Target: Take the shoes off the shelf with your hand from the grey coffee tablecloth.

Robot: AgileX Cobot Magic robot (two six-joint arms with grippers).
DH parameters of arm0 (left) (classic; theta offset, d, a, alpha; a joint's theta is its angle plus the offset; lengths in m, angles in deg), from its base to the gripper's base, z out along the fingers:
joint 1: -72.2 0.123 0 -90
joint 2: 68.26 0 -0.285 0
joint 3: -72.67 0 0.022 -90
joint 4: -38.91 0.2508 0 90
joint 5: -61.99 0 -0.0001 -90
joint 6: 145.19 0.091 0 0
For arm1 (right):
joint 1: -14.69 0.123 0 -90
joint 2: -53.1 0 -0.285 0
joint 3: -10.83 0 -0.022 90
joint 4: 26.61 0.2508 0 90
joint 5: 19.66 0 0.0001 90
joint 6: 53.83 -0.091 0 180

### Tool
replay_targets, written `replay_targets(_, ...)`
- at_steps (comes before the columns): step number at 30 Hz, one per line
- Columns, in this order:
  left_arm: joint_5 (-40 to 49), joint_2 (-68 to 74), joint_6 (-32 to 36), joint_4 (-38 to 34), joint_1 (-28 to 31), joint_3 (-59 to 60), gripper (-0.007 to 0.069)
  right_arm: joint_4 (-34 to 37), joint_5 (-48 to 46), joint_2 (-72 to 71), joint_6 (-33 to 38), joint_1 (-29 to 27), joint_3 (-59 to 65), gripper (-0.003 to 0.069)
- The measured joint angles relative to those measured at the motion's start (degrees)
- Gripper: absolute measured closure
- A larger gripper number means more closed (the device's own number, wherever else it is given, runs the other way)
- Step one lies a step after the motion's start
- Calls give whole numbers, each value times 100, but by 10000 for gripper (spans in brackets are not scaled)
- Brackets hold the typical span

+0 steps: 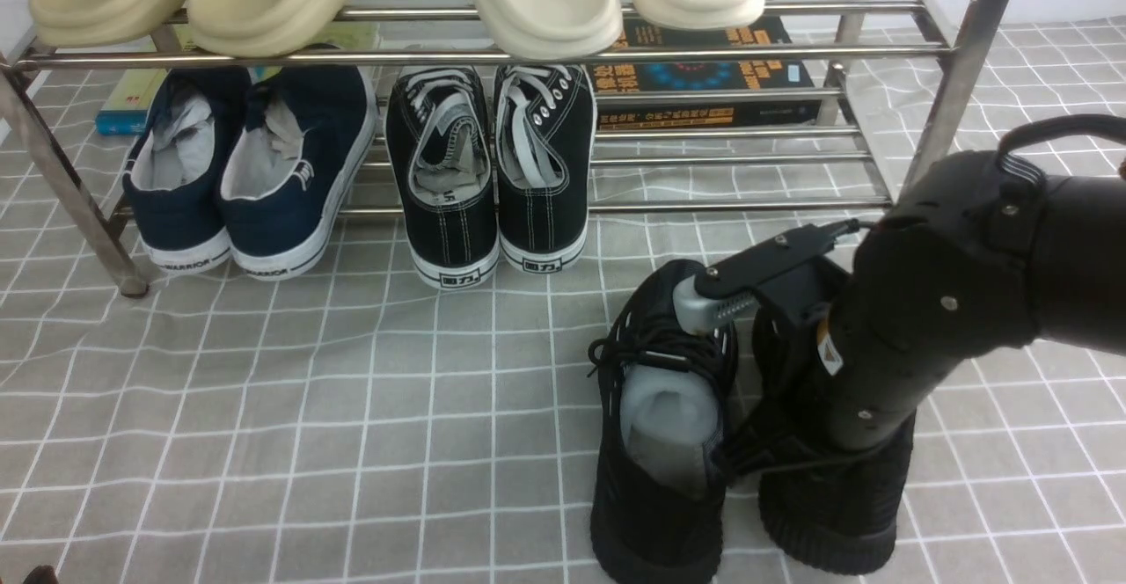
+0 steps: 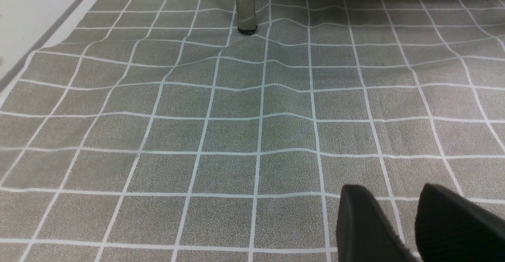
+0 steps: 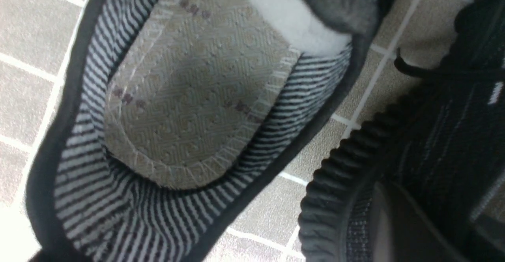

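Two black shoes (image 1: 660,443) on cloth (image 1: 369,461), heels nearest camera; right tool (image 1: 704,307) over the right-hand shoe, grip unclear.

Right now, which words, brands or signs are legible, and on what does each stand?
"WARRIOR": heels of both navy shoes.
"回力": heels of both black canvas shoes.
Warning triangle, its symbol too small to make out: sticker on the right arm.
Chinese lettering: dark book, too small to quote reliably.
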Motion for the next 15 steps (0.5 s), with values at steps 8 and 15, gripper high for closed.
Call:
replay_targets(8, 0, 0, 0, 0, 0, 0, 384, 34, -678, -194, 0, 0, -203, 298)
replay_targets(15, 0, 0, 0, 0, 0, 0, 384, -120, -1726, -1395, 23, 0, -449, 338)
